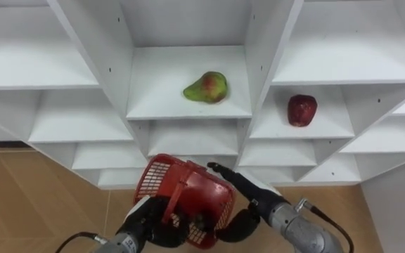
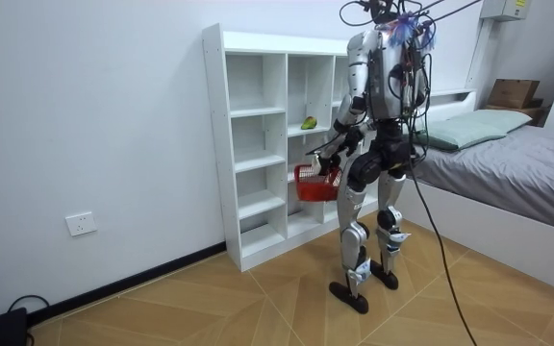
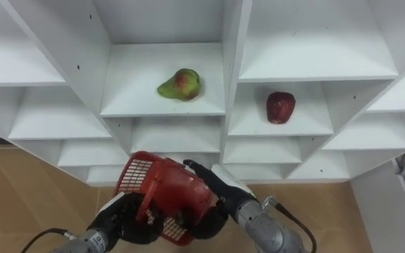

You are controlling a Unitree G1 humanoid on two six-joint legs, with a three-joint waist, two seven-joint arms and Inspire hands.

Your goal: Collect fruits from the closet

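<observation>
On the shelves (image 1: 188, 107) sit one pear (image 1: 207, 87), one apple (image 1: 301, 109); below, one basket (image 1: 192, 191)

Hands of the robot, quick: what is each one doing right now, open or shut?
Left hand: shut on the red basket.
Right hand: open, fingers straight along the red basket's side.

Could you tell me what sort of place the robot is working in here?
Probably a bedroom in a home: a bed with a grey cover and pillow stands beside the white shelf unit, which holds a pear and an apple, over wood flooring.
</observation>
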